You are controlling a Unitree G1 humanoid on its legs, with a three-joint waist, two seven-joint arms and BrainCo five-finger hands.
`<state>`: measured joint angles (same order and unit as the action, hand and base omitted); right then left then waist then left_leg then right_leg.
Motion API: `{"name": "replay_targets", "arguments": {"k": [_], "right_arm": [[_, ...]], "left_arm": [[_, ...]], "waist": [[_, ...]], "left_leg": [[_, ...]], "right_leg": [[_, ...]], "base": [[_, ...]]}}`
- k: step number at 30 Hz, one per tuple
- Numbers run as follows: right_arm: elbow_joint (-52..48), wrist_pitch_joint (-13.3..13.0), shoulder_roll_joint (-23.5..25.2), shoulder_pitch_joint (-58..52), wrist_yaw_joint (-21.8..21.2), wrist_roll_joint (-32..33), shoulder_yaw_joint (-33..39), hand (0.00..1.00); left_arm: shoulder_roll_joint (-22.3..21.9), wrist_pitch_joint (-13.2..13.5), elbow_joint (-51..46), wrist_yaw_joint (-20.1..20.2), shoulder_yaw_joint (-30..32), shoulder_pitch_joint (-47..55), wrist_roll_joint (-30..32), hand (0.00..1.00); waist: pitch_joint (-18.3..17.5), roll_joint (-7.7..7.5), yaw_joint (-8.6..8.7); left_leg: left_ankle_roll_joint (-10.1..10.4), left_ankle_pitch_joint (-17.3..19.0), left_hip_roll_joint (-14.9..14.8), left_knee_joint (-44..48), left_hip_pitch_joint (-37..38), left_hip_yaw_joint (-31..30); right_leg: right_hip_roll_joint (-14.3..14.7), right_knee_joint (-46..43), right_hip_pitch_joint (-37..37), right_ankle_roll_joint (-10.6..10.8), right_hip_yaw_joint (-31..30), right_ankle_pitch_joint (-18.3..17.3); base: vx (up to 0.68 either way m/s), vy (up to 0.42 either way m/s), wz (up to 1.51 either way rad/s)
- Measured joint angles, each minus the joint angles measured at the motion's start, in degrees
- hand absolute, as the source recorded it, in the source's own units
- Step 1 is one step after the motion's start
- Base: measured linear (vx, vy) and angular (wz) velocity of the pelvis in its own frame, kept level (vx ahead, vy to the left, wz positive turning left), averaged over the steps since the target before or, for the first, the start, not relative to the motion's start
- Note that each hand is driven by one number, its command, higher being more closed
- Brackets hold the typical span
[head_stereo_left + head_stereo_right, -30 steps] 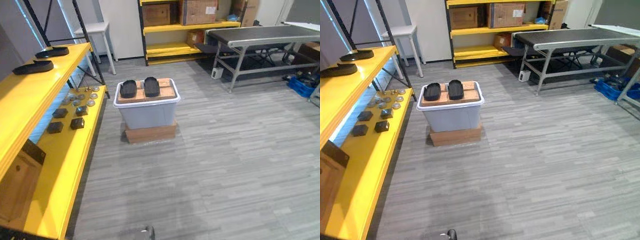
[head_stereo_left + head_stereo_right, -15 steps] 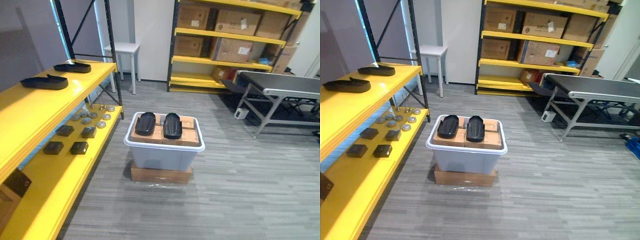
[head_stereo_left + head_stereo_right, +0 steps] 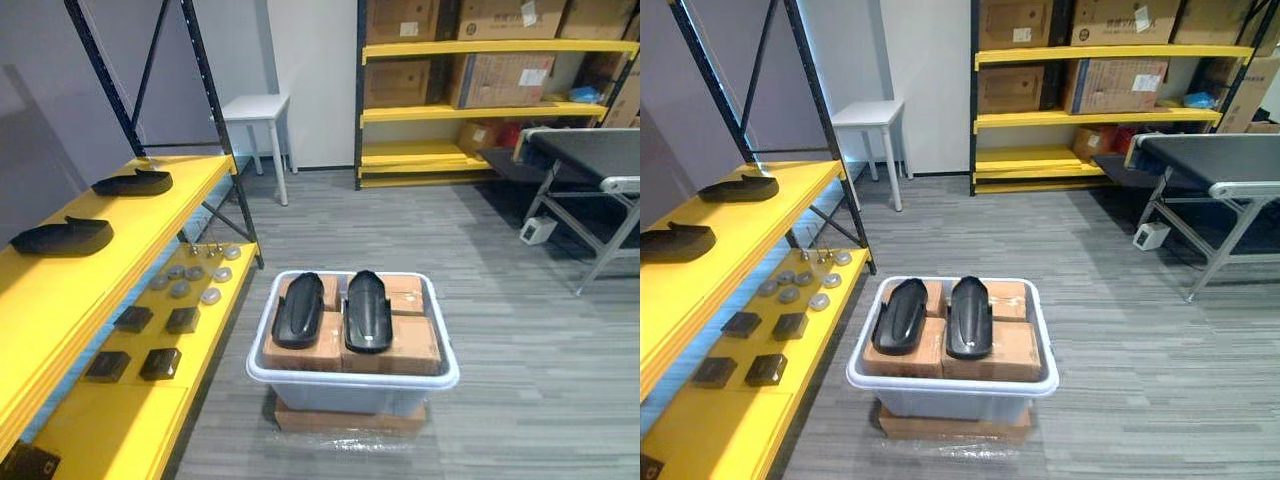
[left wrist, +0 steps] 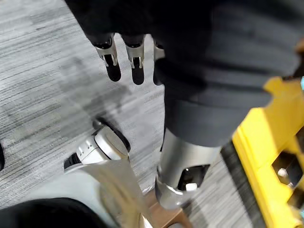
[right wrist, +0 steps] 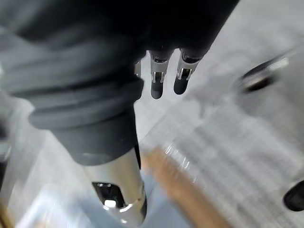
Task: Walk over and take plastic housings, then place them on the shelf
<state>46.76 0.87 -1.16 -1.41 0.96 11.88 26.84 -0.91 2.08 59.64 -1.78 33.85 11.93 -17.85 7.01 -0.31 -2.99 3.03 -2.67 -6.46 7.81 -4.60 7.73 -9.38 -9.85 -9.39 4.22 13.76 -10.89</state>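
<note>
- Two housings (image 3: 298,310) lie on boxes (image 3: 410,342) in the bin (image 3: 352,379), lower centre, likely raised for reach.
- Left hand (image 4: 110,54) and right hand (image 5: 158,76) hang released, empty.

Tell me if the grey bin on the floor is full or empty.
Full: cardboard boxes fill the bin up to its rim, and two black housings lie flat on top of them.
</note>
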Motion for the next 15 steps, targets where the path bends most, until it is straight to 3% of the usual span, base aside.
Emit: {"name": "replay_targets", "arguments": {"k": [2, 3, 5, 6, 9, 10, 11, 13, 15], "right_arm": [[-6.0, -0.4, -0.7, 1.6, 0.8, -2.9, -1.2, 0.0], [-9.7, -1.0, -1.9, 4.1, 2.1, -4.9, -2.8, 0.0], [-12.5, -1.1, -2.6, 5.3, 2.7, -6.6, -4.5, 0.0], [-15.3, -1.5, -2.8, 5.8, 3.0, -8.6, -5.2, 0.0], [-20.0, -1.8, -3.5, 5.9, 4.4, -11.9, -5.3, 0.0], [-21.9, -2.1, -3.8, 5.9, 5.8, -13.3, -5.1, 0.0], [-22.3, -2.2, -5.7, 6.4, 6.8, -13.7, -5.0, 0.0], [-23.4, -2.2, -7.4, 7.9, 8.6, -14.3, -5.1, 0.0], [-23.5, -2.1, -7.7, 11.1, 10.5, -14.5, -5.0, 0.0]], "left_arm": [[1.5, 0.5, -0.1, -0.4, -2.9, -0.9, 0.0, 0.0], [1.6, 0.8, -1.4, -0.5, -5.0, -1.0, -0.1, 0.0], [2.2, 1.2, -3.0, -0.7, -6.8, -1.1, -0.2, 0.0], [3.5, 1.5, -4.7, -0.9, -9.2, -2.1, -0.2, 0.0], [4.9, 2.2, -6.8, -1.3, -11.8, -3.6, -0.2, 0.0], [5.8, 2.7, -8.0, -1.4, -13.0, -3.8, -0.2, 0.0], [4.6, 3.0, -7.9, -1.4, -13.3, -4.9, -0.1, 0.0], [3.3, 3.3, -8.1, -1.6, -14.2, -4.7, 0.0, 0.0], [3.3, 3.3, -9.0, -2.0, -15.2, -4.6, -0.1, 0.0]], "waist": [[0.2, -0.9, 0.54], [0.9, 0.01, 0.68], [1.8, 0.35, 0.77], [2.9, 0.87, 0.73], [3.3, 0.8, 0.92], [3.7, -1.22, 1.24], [4.8, 0.22, 1.9], [4.7, 2.52, 1.61], [5.8, 3.51, 0.93]], "left_leg": [[0.0, 0.1, 1.8, -2.8, 2.3, 0.3], [-0.1, 0.1, 1.6, -4.9, 4.2, 1.1], [-0.3, 0.2, 1.0, -5.8, 5.4, 1.6], [-0.5, 0.3, 0.0, -6.1, 5.9, 0.6], [0.1, 0.5, -0.6, -6.4, 5.2, -1.8], [1.1, 0.9, 1.4, -6.3, 5.0, -3.4], [1.7, 0.6, 0.9, -6.3, 4.5, -5.7], [2.5, 0.9, -0.9, -6.2, 1.4, -7.2], [3.1, 0.5, -2.3, -6.1, -1.8, -8.1]], "right_leg": [[-1.0, -2.5, 1.7, 0.5, 0.8, 2.3], [-1.9, -11.3, 5.8, 0.6, -0.8, 2.3], [-2.5, -19.8, 10.0, 1.5, -2.4, 2.8], [-2.0, -22.8, 12.4, 1.9, -3.1, -1.0], [1.0, -14.1, 14.4, 1.6, -8.7, -3.2], [-0.1, -6.8, 13.9, 0.9, -10.0, 2.7], [0.2, -6.3, 13.2, 0.8, -7.9, 2.1], [2.3, -3.4, 14.0, 0.0, -6.5, 3.1], [4.1, -1.2, 15.7, -0.8, -5.7, 4.9]], "base": [[0.27, 0.067, 0.09], [0.26, 0.076, -0.15], [0.15, 0.037, -0.09], [0.13, -0.031, 0.17], [0.11, -0.113, 0.45], [0.08, -0.217, 0.82], [0.07, -0.217, 0.77], [0.07, -0.179, 0.32], [0.03, -0.126, 0.05]]}}
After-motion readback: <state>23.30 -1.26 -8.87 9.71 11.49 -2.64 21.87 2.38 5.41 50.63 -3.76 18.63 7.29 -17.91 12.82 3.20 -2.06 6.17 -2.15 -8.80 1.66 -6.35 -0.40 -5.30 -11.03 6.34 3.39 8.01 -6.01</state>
